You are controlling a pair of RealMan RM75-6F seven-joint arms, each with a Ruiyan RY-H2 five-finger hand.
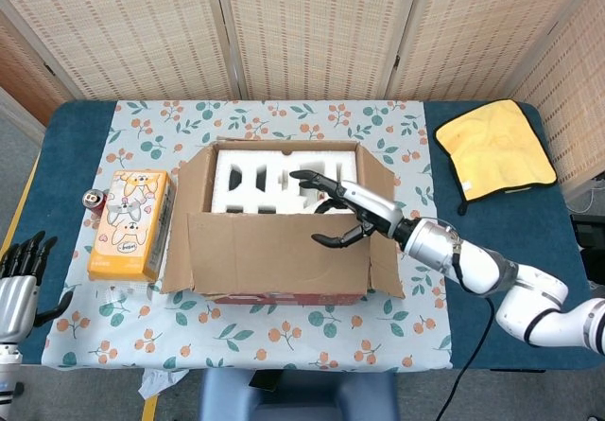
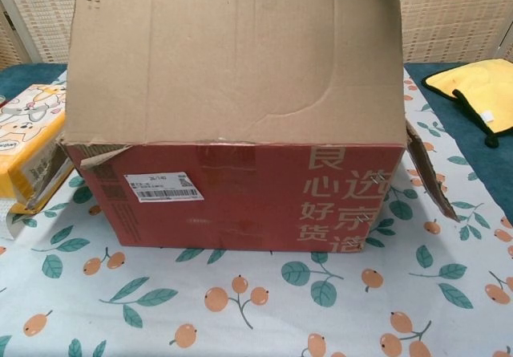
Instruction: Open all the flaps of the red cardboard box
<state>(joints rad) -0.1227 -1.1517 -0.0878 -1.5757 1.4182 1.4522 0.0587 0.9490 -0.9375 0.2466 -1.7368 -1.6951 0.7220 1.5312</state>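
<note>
The left hand (image 1: 19, 284) hangs off the near left edge of the worktop (image 1: 501, 251), fingers (image 1: 28, 251) spread and holding nothing. The red cardboard box (image 2: 240, 192) sits mid-worktop on a floral cloth (image 1: 284, 336). Its near flap (image 2: 232, 56) stands partly raised. Over the box's opening the right hand (image 1: 354, 213) reaches in, fingers spread, thumb above the flap's outer face. White foam (image 1: 255, 180) fills the box. Left lies an orange packet (image 1: 130, 224); far right, a yellow cloth (image 1: 493, 149).

Bright, even, diffuse light, soft faint shadows, both views sharp
</note>
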